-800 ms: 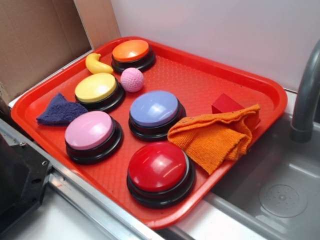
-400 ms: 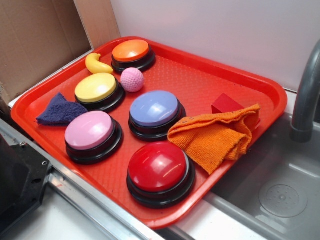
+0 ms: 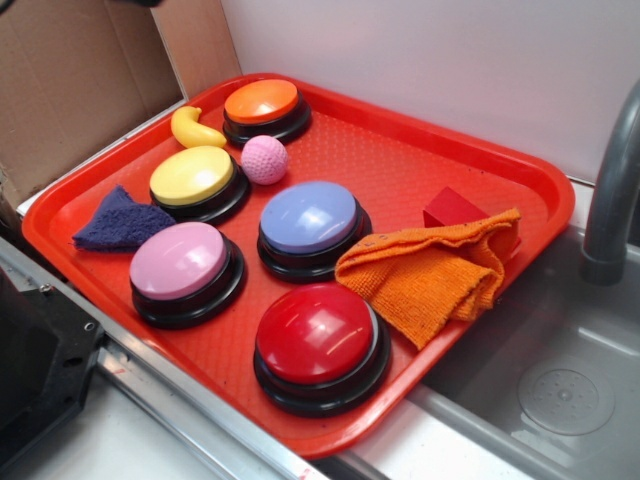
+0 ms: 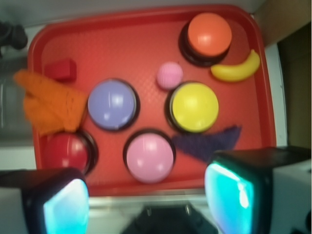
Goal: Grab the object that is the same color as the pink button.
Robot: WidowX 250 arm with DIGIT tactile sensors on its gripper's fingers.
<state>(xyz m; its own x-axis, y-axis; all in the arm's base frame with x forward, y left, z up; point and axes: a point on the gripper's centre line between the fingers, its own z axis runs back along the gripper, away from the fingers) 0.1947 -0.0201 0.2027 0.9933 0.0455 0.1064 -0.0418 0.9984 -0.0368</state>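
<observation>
Sitting on the red tray (image 3: 480,130), the small pink ball (image 3: 264,159) rests between the orange button (image 3: 262,103) and the yellow button (image 3: 192,175). The gripper (image 4: 146,202) hangs wide open above the pink button (image 4: 149,157). No writing shows.

You have changes to note. In the exterior view a dark sliver (image 3: 140,2) now pokes in at the top edge, over the cardboard (image 3: 70,90), where both earlier pictures show bare cardboard. A dark speck (image 3: 5,5) has also come in at the very top-left corner. Too little of either shows to tell what it is. The fingers (image 4: 66,204) appear only in the wrist view, so you cannot place the sliver against them.
</observation>
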